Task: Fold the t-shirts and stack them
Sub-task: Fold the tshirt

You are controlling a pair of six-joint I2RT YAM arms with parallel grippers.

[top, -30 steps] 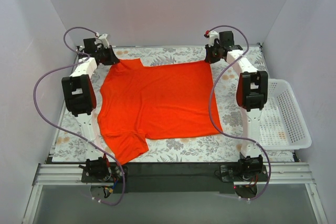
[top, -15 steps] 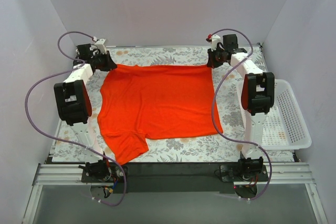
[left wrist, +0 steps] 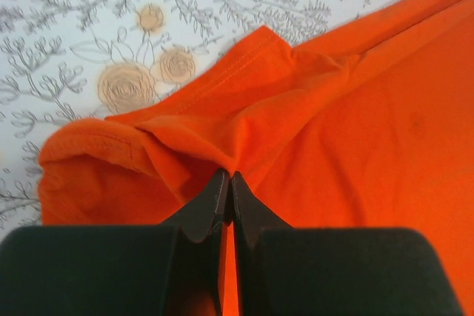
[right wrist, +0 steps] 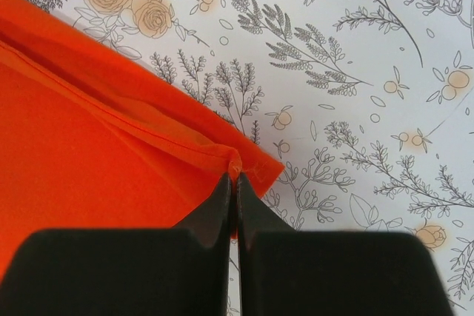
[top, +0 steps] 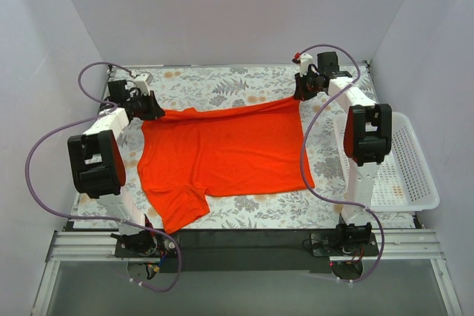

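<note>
- The orange-red t-shirt (top: 222,153) lies on the floral mat (top: 244,79). It covers the mat's middle and reaches from the mat's left part well into its right part.
- Most of the cloth rests flat on the mat. The shirt's edge nearest the mat's far side is lifted clear of the mat and drawn into a taut line between the two grippers.
- One short sleeve (top: 178,211) lies flat on the mat's near-left part, pointing toward the mat's near edge.
- The left gripper (left wrist: 226,183) is over the mat's far-left area, clenched on a bunched fold of the t-shirt. Its wrist view shows the dark fingers pressed together with orange cloth pinched between them and a hemmed fold slumped just beside.
- The right gripper (right wrist: 232,177) is over the mat's far-right area, clenched on the t-shirt's hemmed corner. Its tips meet on the hem, and bare mat pattern shows beyond them.
- A white slotted basket (top: 415,175) stands across the mat's right edge.
- A purple cable (top: 37,146) loops out past the mat's left edge from the left arm.
- The right arm's cable (top: 304,146) hangs over the mat's right part, along the shirt's right edge.
</note>
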